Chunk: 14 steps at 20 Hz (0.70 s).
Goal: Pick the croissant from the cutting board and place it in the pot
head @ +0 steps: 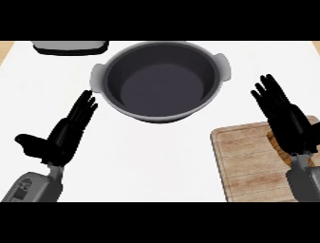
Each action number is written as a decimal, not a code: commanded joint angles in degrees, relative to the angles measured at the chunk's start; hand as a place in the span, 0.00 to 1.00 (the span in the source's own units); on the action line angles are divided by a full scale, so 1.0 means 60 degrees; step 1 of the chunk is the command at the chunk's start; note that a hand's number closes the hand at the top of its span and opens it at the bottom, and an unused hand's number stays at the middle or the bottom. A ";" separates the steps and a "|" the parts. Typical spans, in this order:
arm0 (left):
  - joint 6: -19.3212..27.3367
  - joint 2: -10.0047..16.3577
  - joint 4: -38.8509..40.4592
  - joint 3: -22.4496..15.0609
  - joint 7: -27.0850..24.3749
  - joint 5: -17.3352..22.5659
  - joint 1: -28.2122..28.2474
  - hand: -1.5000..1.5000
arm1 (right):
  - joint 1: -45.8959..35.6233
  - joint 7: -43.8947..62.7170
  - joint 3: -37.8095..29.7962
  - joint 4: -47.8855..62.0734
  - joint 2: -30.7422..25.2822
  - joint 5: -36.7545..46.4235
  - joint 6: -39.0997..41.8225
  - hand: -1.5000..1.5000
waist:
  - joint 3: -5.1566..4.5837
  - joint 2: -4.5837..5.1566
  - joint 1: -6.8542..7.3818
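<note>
The pot [161, 81] looks like matt grey metal, darker inside. The cutting board [250, 161] is pale wood with visible grain; the tabletop [162, 156] is smooth and white.

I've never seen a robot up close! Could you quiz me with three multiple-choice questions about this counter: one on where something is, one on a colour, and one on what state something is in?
1. Relative to the pot, where does the cutting board lie?
A) upper left
B) lower right
C) inside it

2. What colour is the pot?
A) red
B) grey
C) green

3. How is the right hand held?
A) open, fingers straight
B) curled round a spoon
C) shut in a fist

Answers:
1 B: the board sits at the view's lower right, apart from the pot.
2 B: its walls, rim and handles are grey.
3 A: its fingers stretch straight out above the board.
</note>
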 commanded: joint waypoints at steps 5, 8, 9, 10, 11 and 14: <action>0.0196 0.0606 0.0491 -0.0530 0.1176 -0.0808 0.0257 0.50 | 0.0442 -0.0814 0.1425 0.0015 -0.2586 0.1022 0.4462 1.00 | 0.0053 -0.0258 -0.0020; 0.0034 0.0704 0.0705 -0.0628 0.1395 -0.0704 0.0700 0.50 | -0.0119 -0.2850 -0.0341 -0.0281 -0.3445 0.3321 0.1927 1.00 | 0.0078 -0.0389 -0.0450; 0.0142 0.0625 0.0809 -0.0570 0.1503 -0.0685 0.0594 0.50 | 0.0394 -0.4048 -0.0517 -0.0509 -0.2954 0.3122 0.1799 0.00 | 0.0092 -0.0368 -0.0632; 0.0203 0.0560 0.0748 -0.0573 0.1371 -0.0730 0.0650 0.50 | 0.0769 -0.5158 -0.0642 -0.0175 -0.2566 0.3086 0.1769 0.00 | 0.0103 -0.0306 -0.0453; 0.0295 0.0515 0.0773 -0.0634 0.1760 -0.0779 0.0343 0.50 | 0.1132 -0.5961 -0.0915 -0.0092 -0.2264 0.2461 0.2057 0.00 | 0.0112 -0.0294 -0.0587; 0.0067 0.0657 0.0528 -0.0731 0.1701 -0.0818 0.0699 0.50 | 0.2068 -0.7942 -0.1520 0.0079 -0.2378 0.1700 0.3291 0.00 | 0.0060 -0.0313 -0.0360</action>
